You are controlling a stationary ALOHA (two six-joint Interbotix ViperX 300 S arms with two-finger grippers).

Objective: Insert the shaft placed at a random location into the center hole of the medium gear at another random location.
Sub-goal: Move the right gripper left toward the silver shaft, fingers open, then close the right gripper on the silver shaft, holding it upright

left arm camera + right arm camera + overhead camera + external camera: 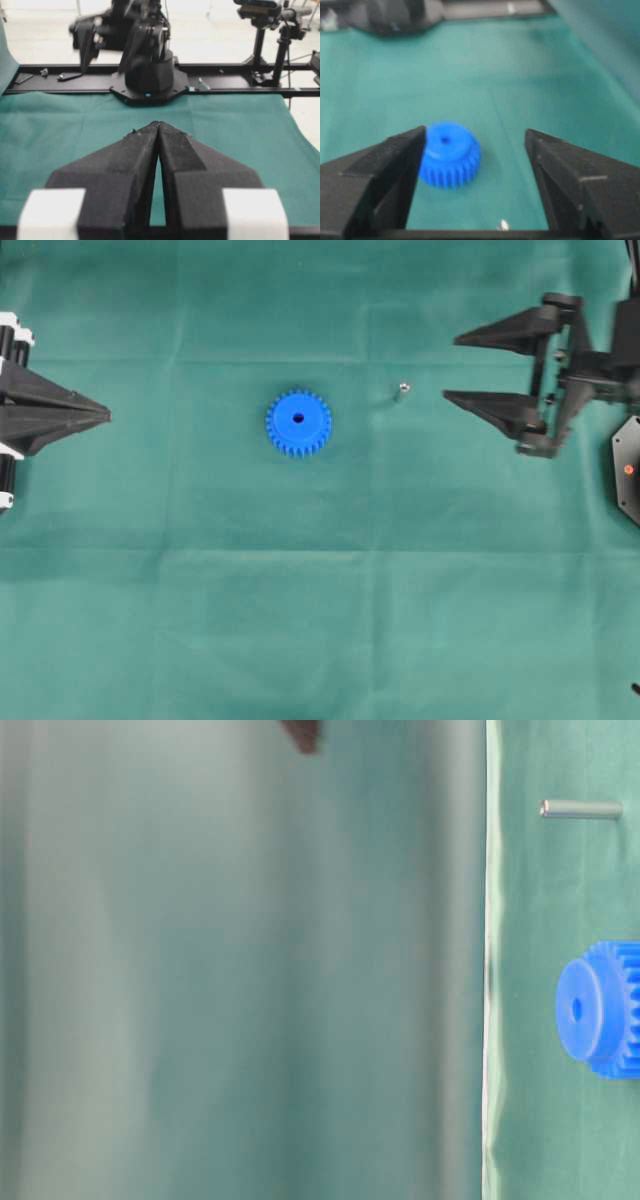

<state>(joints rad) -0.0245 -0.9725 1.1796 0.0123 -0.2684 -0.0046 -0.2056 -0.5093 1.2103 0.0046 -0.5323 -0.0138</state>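
Near cloth centre: medium gear (298, 423), shaft (402, 391) just beside; right gripper (449, 367) wide open, empty, near shaft; left gripper (106, 416) closed, empty.

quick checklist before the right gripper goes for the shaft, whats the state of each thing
1. Right gripper open: ok, jaws wide apart.
2. Shaft free to grasp: ok, it stands alone on the cloth, apart from the gear.
3. Shaft lined up between the jaws: cannot tell; the right wrist view shows only its tip at the bottom edge.
4. Hole unblocked: ok, facing up and empty.
5. Left gripper out of the way: ok, shut at the left edge, far from the gear.
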